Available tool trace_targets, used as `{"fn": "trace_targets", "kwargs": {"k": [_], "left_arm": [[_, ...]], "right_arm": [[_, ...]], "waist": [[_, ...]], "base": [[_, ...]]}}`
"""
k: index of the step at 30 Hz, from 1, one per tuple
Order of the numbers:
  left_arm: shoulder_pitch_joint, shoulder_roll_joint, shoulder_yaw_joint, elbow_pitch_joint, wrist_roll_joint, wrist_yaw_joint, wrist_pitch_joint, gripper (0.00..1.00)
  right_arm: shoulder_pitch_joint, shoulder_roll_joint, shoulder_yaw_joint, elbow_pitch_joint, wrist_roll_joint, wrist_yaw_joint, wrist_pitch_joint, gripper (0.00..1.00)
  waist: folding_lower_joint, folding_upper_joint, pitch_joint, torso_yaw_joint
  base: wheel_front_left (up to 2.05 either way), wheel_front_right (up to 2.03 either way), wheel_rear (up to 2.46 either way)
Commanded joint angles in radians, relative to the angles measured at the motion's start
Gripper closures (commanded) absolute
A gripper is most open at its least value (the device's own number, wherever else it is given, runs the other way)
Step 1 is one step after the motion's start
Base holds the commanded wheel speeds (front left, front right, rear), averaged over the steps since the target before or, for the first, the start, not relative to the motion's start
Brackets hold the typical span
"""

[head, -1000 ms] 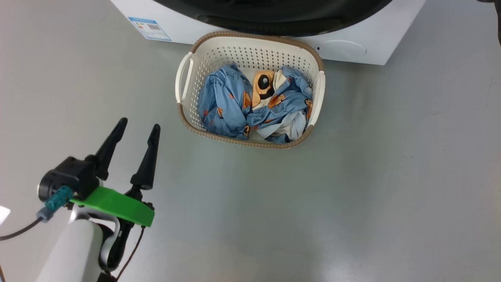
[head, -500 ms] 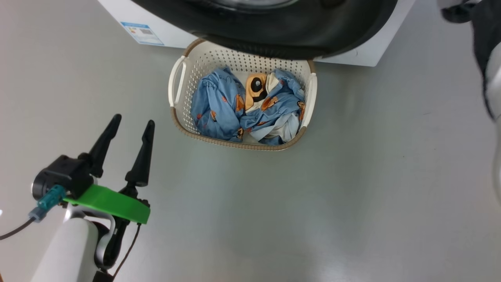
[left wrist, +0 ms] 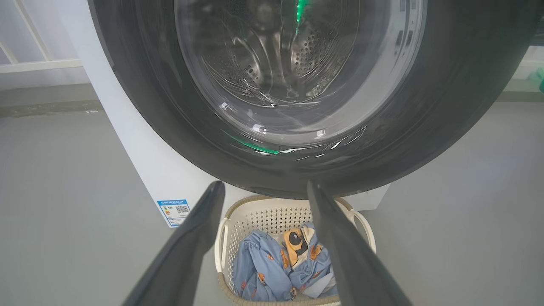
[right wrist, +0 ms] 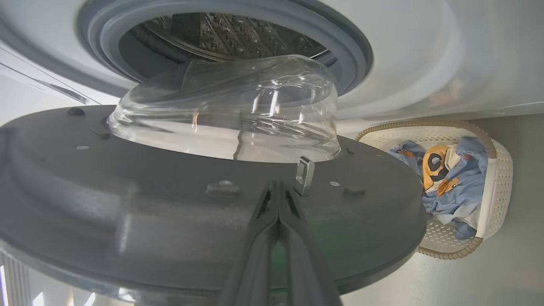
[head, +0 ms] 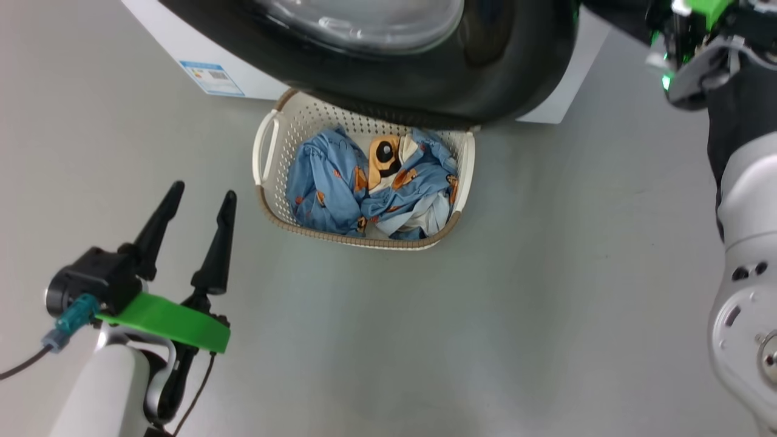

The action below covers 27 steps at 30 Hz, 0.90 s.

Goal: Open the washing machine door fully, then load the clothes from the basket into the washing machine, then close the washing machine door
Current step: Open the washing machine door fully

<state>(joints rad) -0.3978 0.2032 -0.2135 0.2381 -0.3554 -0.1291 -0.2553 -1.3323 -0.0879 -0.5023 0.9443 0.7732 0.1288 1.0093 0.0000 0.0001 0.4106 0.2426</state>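
Note:
The washing machine door (head: 510, 67) stands partly swung out, its black rim overhanging the far end of the basket (head: 267, 200). The clothes (head: 328, 182), light-blue with an orange-and-black patch, lie in the basket. My left gripper (head: 203, 190) is open and empty, low at the left, apart from the basket. In the right wrist view my right gripper (right wrist: 278, 183) is shut, its tips against the door's grey inner face (right wrist: 127, 204) beside the metal latch (right wrist: 305, 170). Behind the glass bowl (right wrist: 225, 110) the grey-ringed opening (right wrist: 352, 55) and the steel drum (right wrist: 229, 34) show.
The white washing machine (head: 158, 36) carries a blue energy sticker (head: 211, 77). My right forearm (head: 746, 243) runs down the right edge of the head view. Bare grey floor (head: 485, 334) lies between me and the basket.
The door has swung further out and now covers the basket's far rim. My right arm has come into the head view at the right. The camera has shifted; my left gripper stays open.

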Motion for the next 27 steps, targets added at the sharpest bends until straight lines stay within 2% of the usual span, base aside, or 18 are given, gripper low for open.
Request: {"fn": "trace_targets", "kwargs": {"k": [1,7,16,27], "left_arm": [[0.013,0.038,0.037,-0.023,0.005,-0.002,-0.006,0.0],[0.015,0.037,0.031,-0.017,0.002,-0.002,-0.006,0.0],[0.024,0.032,0.022,-0.013,0.004,-0.002,-0.006,0.0],[0.043,0.026,0.029,-0.041,0.009,-0.002,-0.006,0.0]], "right_arm": [[0.018,0.037,0.042,-0.04,0.051,0.002,0.041,1.0],[0.072,0.037,0.136,-0.06,0.154,0.002,0.059,1.0],[0.161,0.038,0.347,-0.082,0.342,0.002,0.085,1.0],[0.326,0.038,0.659,-0.256,0.597,0.002,0.068,1.0]], "waist": [[0.0,-0.0001,-0.013,0.001],[0.0,-0.0001,-0.022,0.006],[0.0,-0.0001,-0.051,0.022],[0.0,-0.0001,-0.087,0.033]], "base": [[0.0,0.0,0.0],[0.0,0.0,0.0],[0.0,0.0,0.0],[0.0,0.0,0.0]]}}
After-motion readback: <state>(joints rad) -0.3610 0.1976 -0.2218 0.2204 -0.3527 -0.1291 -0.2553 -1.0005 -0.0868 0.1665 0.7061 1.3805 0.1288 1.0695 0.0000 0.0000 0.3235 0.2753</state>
